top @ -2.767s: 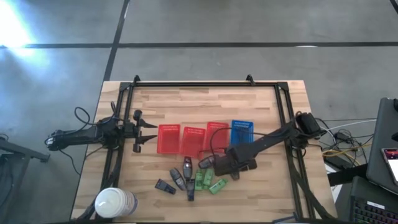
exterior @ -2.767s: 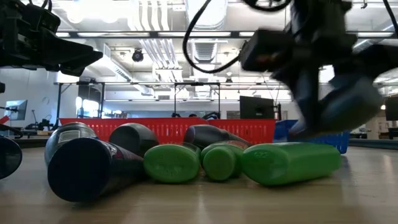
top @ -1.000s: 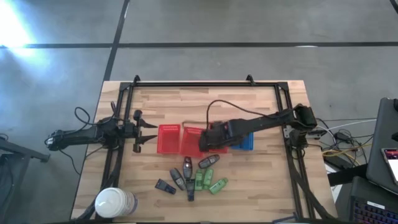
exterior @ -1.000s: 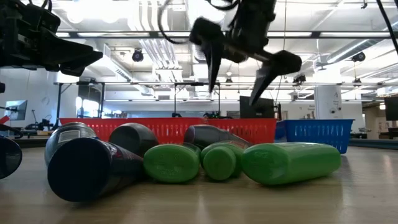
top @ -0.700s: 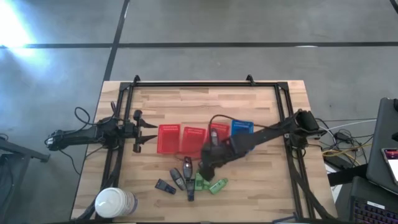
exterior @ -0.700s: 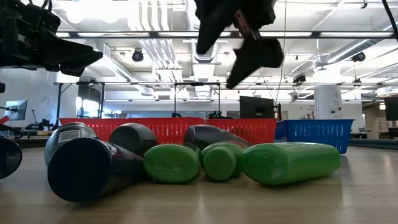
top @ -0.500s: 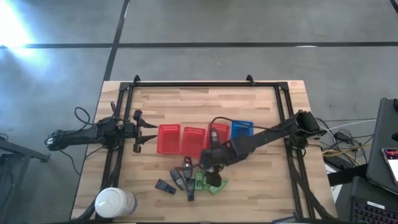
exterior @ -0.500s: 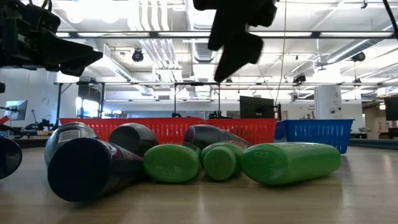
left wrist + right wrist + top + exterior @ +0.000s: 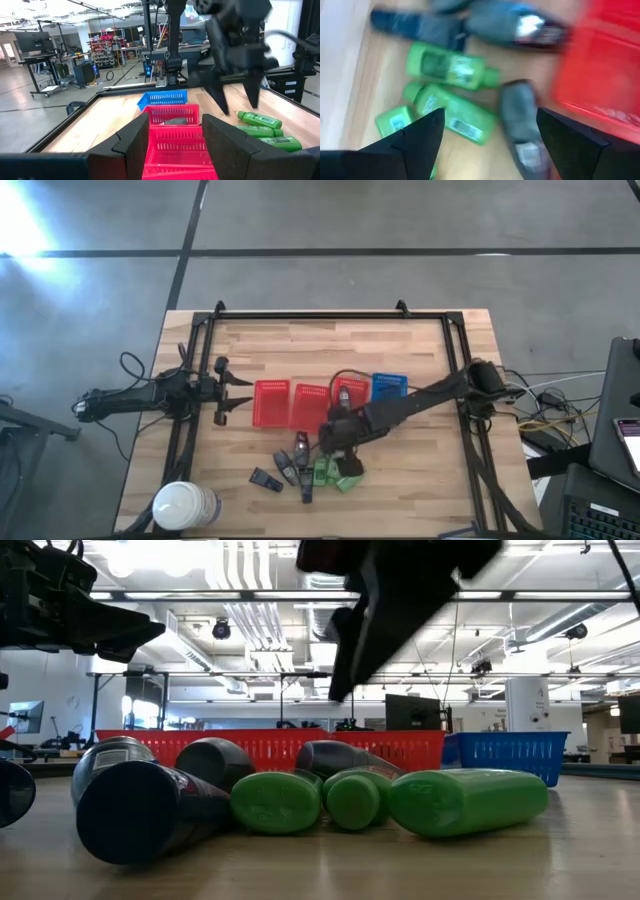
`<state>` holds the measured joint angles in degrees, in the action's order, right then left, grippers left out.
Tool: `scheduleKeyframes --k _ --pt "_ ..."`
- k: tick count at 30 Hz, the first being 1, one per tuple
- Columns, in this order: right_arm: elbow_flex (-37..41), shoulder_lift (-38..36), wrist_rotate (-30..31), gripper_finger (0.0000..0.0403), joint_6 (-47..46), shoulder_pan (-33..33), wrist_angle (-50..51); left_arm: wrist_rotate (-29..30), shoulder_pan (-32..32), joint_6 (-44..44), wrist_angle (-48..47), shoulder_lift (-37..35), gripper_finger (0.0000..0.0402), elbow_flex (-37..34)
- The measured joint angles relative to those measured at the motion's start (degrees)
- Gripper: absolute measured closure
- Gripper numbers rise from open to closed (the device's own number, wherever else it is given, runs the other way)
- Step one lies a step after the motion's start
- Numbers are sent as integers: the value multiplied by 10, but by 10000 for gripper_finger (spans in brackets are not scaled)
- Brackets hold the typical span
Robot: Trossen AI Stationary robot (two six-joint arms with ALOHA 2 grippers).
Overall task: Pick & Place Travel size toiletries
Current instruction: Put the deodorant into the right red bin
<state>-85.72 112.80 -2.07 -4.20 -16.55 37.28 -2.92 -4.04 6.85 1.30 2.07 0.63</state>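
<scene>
In the overhead view, we see the right arm [image 9: 400, 408] covering part of the pile of toiletries [image 9: 305, 470], so their exact count is unclear. The right gripper [image 9: 390, 610] is a blurred dark shape cut off by the top edge in the low view. A white roll [image 9: 185, 507] is cropped at the bottom edge. The bottles [image 9: 455, 95] are smeared and their labels unreadable in the right wrist view.

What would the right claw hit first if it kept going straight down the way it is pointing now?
Probably the dark grey bottle lying between the open right claw's fingers, with the green bottles beside it; depth is hard to judge.
</scene>
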Motion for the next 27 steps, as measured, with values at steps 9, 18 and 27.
scheduleKeyframes --k 9,18,27 --pt "-34 19 82 72 40 -5 74 0 0 0 0 0 213 0" --pt "-15 49 82 94 89 2 67 1 0 0 0 0 213 0" --pt "-15 55 83 123 119 12 46 2 0 0 0 0 213 0"
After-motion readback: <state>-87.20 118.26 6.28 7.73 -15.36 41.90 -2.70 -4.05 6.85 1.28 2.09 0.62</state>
